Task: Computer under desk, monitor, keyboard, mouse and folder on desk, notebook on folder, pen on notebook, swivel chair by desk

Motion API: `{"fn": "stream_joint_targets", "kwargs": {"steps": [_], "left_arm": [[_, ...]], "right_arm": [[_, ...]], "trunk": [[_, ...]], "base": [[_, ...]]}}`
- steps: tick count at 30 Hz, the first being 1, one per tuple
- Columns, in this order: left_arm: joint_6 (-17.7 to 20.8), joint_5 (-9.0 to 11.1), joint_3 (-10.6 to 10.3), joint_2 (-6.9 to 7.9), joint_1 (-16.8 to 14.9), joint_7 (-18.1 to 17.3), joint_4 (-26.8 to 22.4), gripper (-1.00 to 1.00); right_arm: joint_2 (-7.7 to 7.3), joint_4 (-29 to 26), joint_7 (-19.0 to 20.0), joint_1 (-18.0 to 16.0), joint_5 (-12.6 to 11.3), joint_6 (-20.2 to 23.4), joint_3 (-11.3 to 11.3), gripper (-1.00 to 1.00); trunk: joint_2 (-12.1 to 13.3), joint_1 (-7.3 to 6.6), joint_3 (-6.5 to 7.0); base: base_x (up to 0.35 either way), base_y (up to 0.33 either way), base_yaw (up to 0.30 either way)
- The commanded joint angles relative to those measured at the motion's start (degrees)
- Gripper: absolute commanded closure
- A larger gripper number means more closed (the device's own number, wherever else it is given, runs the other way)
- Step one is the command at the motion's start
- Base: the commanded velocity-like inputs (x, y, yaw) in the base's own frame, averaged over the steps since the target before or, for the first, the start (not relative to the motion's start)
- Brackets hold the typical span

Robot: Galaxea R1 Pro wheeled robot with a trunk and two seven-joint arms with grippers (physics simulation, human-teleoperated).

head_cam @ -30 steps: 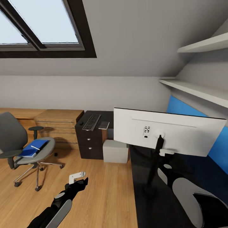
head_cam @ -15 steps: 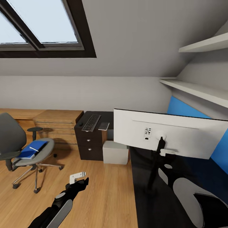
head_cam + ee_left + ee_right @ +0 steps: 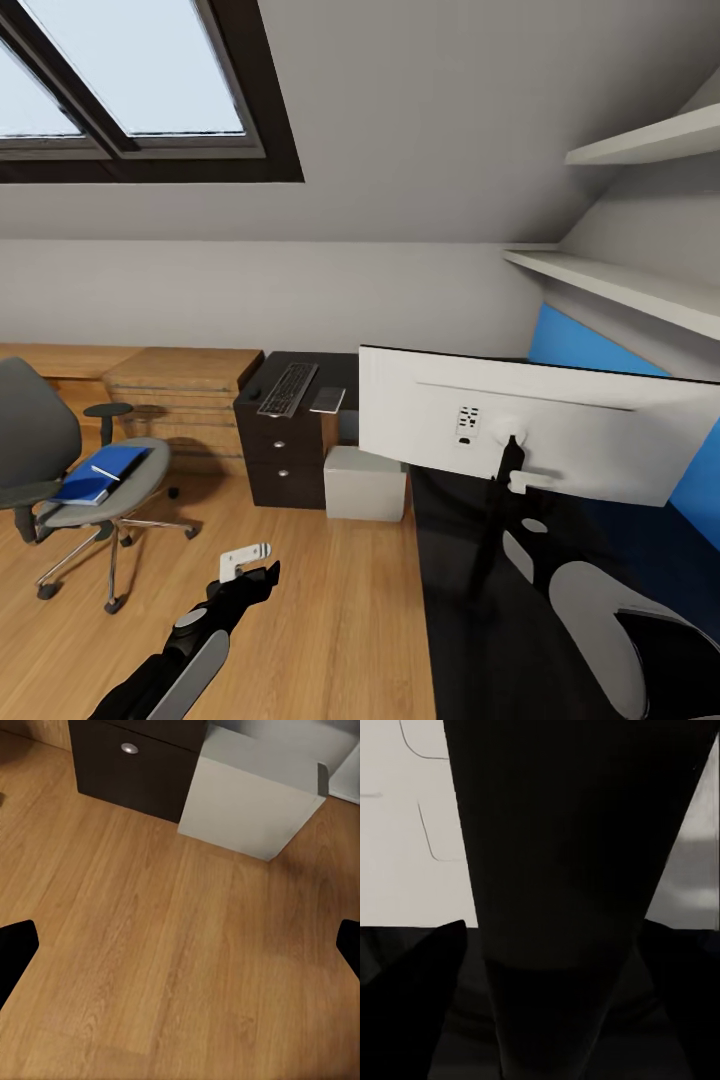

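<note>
Hanging low over oak planks, left gripper (image 3: 262, 574) is spread wide w/ nothing held; right gripper's right in front of the monitor stand, open and empty. Flat pale-backed monitor (image 3: 540, 425) stands on glossy black desk (image 3: 470, 640); boxy grey computer (image 3: 366, 481) sits beneath. Farther off, blue folder (image 3: 100, 474) lies on padded swivel chair (image 3: 95, 492).

A dark-framed skylight (image 3: 130, 90) sits upper left; two pale shelves (image 3: 620, 285) and a blue wall panel (image 3: 590, 355) right; oak dresser (image 3: 180, 395) far left.
</note>
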Motion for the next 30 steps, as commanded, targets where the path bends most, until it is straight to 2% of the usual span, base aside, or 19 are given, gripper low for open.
{"fn": "stream_joint_targets", "kwargs": {"steps": [1, 13, 30], "left_arm": [[0.09, 0.38, -0.2, 0.07, -0.07, 0.48, -0.1, -1.0], [0.09, 0.38, -0.18, 0.07, -0.07, 0.39, -0.01, -1.0], [0.09, 0.38, -0.19, 0.07, -0.07, 0.42, -0.01, -1.0]], "right_arm": [[0.0, 0.12, 0.06, -0.06, 0.12, -0.14, 0.06, 1.0], [-0.03, -0.2, 0.05, -0.06, 0.09, -0.42, 0.09, 1.0], [-0.12, -0.2, 0.05, -0.06, 0.09, -0.5, 0.15, 1.0]], "trunk": [[-0.07, 0.02, -0.09], [-0.07, 0.02, -0.09], [-0.07, 0.02, -0.09]], "base": [[0.001, 0.0, 0.0], [-0.02, 0.0, 0.0], [-0.325, 0.0, 0.0]]}}
